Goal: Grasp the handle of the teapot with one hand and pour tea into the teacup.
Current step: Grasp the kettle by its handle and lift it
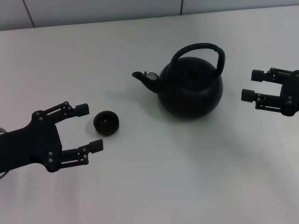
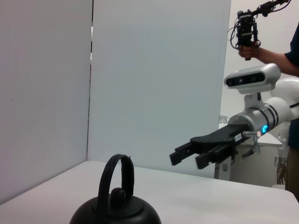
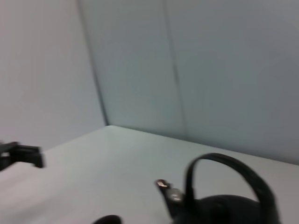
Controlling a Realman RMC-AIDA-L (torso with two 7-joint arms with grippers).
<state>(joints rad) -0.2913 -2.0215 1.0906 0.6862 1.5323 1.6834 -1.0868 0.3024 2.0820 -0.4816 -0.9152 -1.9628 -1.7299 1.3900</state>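
One big black teapot [image 1: 189, 88] sits mid-table, likely heavy and rigid, best taken at its arched handle [image 1: 202, 49] by the spread right gripper [image 1: 249, 85] nearby, while the spread left gripper [image 1: 89, 127] flanks the tiny, tippable teacup [image 1: 106, 122].

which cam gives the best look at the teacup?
Head view: the teacup is whole and unobstructed on the table, just past the left gripper's open fingers, left of the teapot. Right wrist view catches only a dark sliver of it at the frame edge. Left wrist view doesn't show it.
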